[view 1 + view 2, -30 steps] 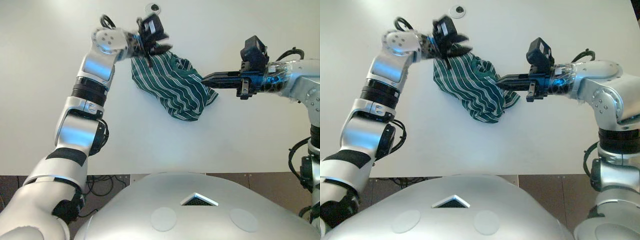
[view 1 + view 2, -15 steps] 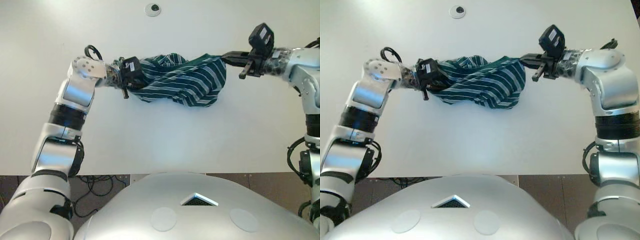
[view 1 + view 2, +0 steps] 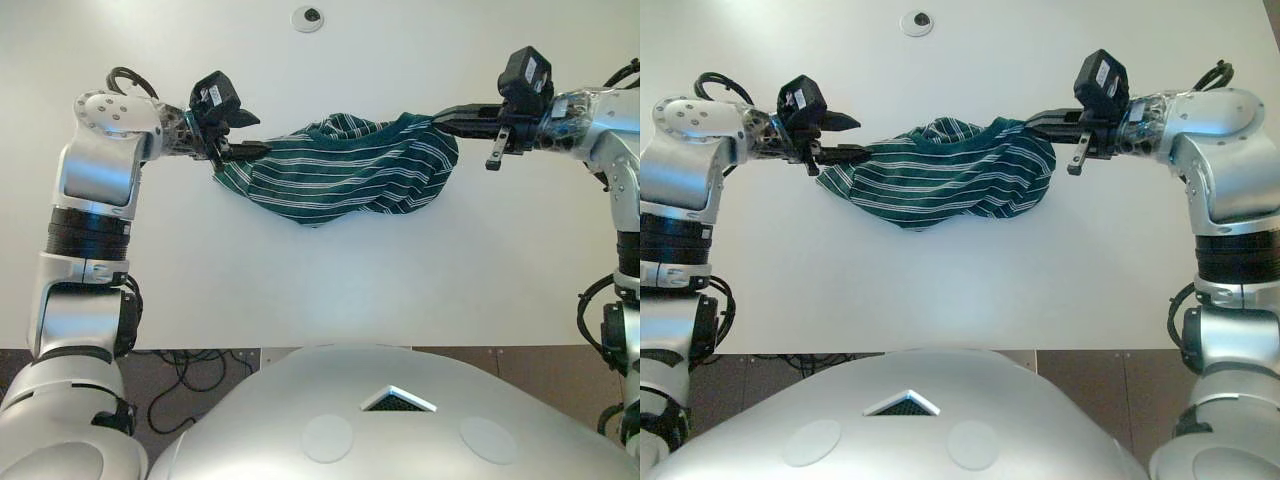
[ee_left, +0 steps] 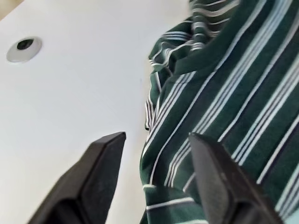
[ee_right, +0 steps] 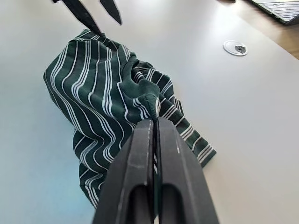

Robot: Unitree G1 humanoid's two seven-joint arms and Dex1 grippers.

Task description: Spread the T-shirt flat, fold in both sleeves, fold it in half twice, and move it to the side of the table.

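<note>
The green T-shirt (image 3: 340, 180) with white stripes lies bunched on the white table (image 3: 320, 280), drawn out sideways between my two grippers. My left gripper (image 3: 248, 134) is open at the shirt's left end, and its lower finger touches the cloth edge. In the left wrist view the fingers (image 4: 105, 154) stand apart beside the striped cloth (image 4: 233, 93). My right gripper (image 5: 153, 122) is shut on a fold at the T-shirt's (image 5: 103, 93) right end, level with the left gripper (image 5: 110, 25) across the table.
A round cable grommet (image 3: 307, 17) sits in the table top behind the shirt. Bare table lies in front of the shirt and to both sides. The table's near edge (image 3: 300, 345) runs just ahead of me, with cables on the floor below it.
My left arm has swung outward to the left and its gripper has opened, where it was closed on the cloth. The shirt is now drawn out wider and flatter. The right gripper moved too, but less far.
</note>
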